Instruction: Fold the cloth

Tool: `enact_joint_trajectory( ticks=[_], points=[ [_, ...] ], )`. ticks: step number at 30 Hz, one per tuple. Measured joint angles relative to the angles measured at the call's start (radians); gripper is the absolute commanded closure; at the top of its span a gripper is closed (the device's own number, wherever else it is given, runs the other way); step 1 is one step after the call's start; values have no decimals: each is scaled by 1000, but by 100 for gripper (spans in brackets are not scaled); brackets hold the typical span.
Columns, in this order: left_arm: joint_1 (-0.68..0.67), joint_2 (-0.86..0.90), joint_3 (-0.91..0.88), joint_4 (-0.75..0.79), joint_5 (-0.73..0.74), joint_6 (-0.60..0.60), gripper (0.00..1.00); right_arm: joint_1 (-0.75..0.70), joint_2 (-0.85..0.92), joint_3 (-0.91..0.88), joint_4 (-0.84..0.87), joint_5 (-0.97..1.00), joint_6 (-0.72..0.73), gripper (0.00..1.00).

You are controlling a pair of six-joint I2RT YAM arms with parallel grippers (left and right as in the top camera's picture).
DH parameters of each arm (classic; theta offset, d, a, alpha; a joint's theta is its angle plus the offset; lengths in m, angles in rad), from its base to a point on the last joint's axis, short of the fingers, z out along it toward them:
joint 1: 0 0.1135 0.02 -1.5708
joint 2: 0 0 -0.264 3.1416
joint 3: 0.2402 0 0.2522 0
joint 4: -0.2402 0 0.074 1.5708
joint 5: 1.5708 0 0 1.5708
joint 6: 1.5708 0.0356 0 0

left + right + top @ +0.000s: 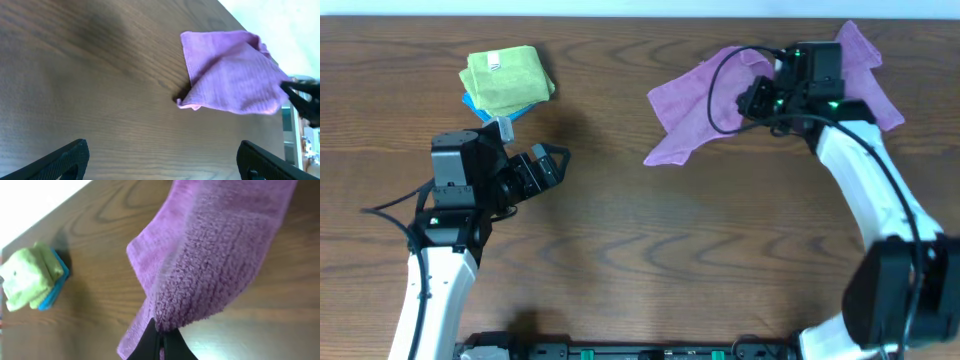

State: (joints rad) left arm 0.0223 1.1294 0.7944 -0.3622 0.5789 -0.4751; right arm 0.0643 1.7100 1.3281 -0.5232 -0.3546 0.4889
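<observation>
The pinkish-purple cloth [695, 105] lies crumpled at the back right of the table, one part lifted. My right gripper [757, 98] is shut on an edge of the cloth [210, 265], and the cloth hangs from its fingertips [159, 332]. My left gripper [552, 165] is open and empty over bare table at the left, pointing toward the cloth [230, 75]; its two fingertips [162, 157] show wide apart.
A folded lime-green cloth [506, 78] with a white label sits on a blue cloth [492, 112] at the back left, just behind my left arm. It also shows in the right wrist view [27, 277]. The table's far edge runs behind the cloths.
</observation>
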Motion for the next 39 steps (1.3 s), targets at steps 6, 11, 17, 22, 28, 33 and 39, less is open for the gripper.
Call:
enact_joint_trajectory(
  ticks=[6,11,17,22,28,33,39],
  points=[
    [0,6,0,0,17,-11,5,0,-5,0,-80,43,-51,98],
    [0,7,0,0,24,-19,5,11,-5,0,-13,57,-84,99],
    [0,7,0,0,24,-22,5,68,6,0,144,62,-103,99],
    [0,8,0,-1,24,-22,5,148,102,0,283,53,-111,99],
    [0,8,0,-5,25,-23,4,223,279,5,417,-10,-116,99],
    [0,8,0,-5,27,-23,5,299,436,97,406,-53,-124,67],
    [0,8,0,-5,27,-23,5,367,456,194,323,-79,-165,52]
  ],
)
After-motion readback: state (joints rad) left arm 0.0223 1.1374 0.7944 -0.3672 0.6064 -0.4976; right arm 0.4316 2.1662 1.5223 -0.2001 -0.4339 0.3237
